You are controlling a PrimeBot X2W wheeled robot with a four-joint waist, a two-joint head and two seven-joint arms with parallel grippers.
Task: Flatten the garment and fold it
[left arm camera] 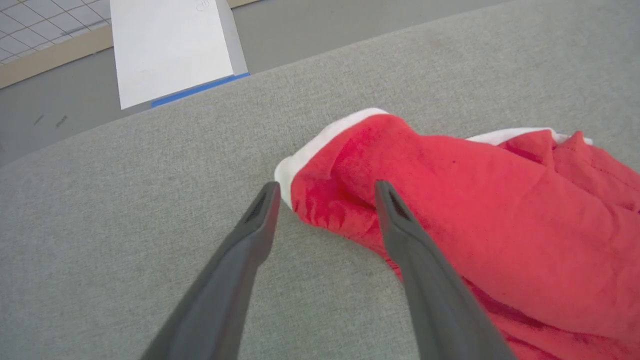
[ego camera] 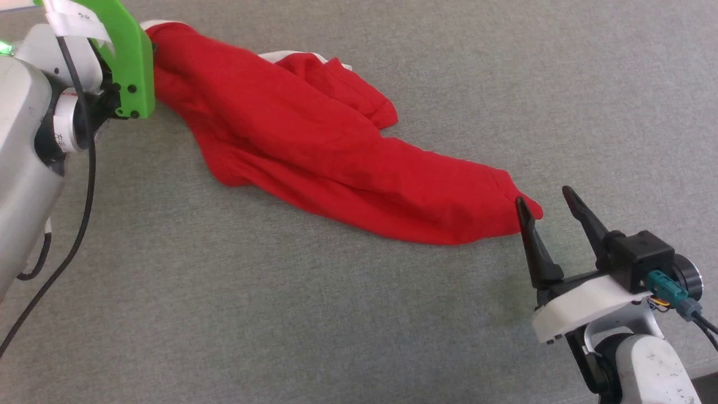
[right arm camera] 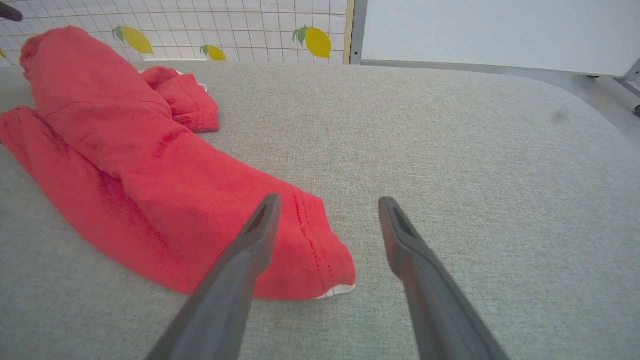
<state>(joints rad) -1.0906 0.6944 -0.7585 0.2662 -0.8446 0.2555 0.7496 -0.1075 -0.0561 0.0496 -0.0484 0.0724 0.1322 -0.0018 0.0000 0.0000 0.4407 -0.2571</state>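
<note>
From above, the garment lies rumpled in a long slant across the grey desk. One end is tucked up by the left arm's green bracket. The other reaches the right claw, whose fingers stand wide with the cloth's corner just at one tip. Looking along the left claw, its fingers are spread wide either side of the bunched, white-trimmed end, pinching nothing. The right claw is equally wide and empty, and the stitched hem lies by one finger with a sliver of white trim peeping beneath. It looks like light, limp stuff that will drape and bunch rather than hold a shape. I'd take it by the doubled hem corners, where the seams give a firmer bite.
</note>
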